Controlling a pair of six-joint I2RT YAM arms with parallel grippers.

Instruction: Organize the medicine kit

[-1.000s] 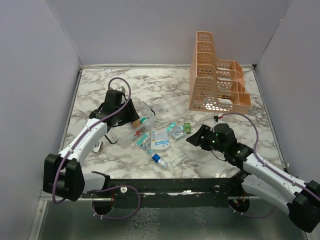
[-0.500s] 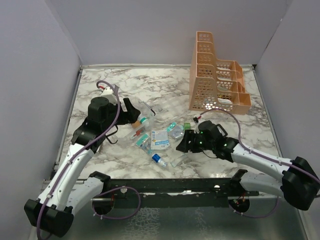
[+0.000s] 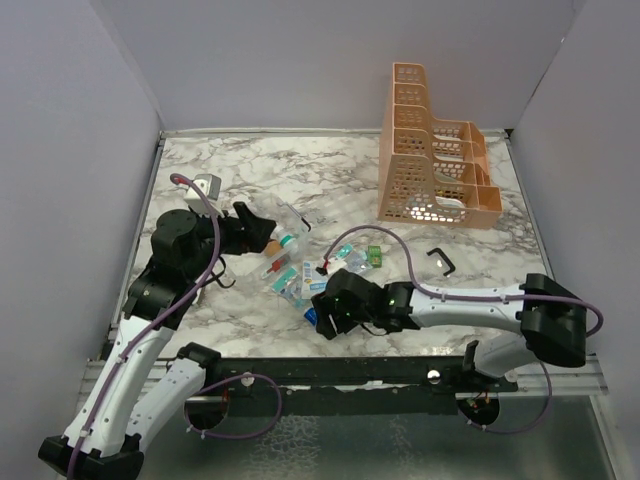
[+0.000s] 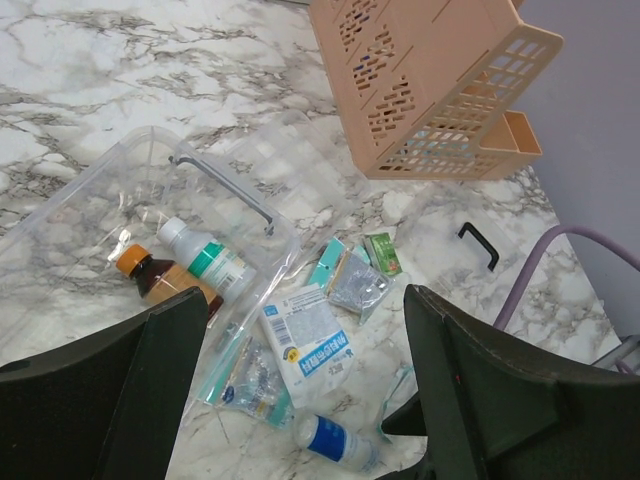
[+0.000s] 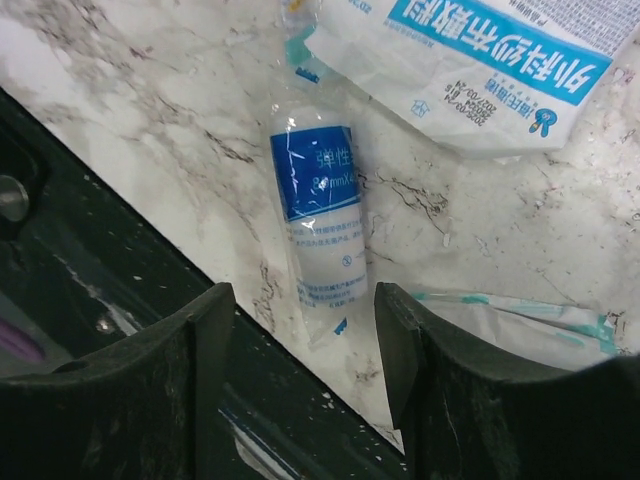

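At nine o'clock on the marble table (image 3: 200,170) sits the small clear plastic medicine kit box (image 4: 130,190), two bottles inside. Our left hand (image 4: 305,300) has drawn back from it, fingers spread and empty. Our right hand (image 5: 300,300) has swung across to six o'clock, spread over the blue-labelled wrapped roll (image 5: 318,200), likely next for packing.

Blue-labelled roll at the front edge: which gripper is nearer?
Right. The right gripper hangs open directly over the roll; the left gripper is off by the kit.
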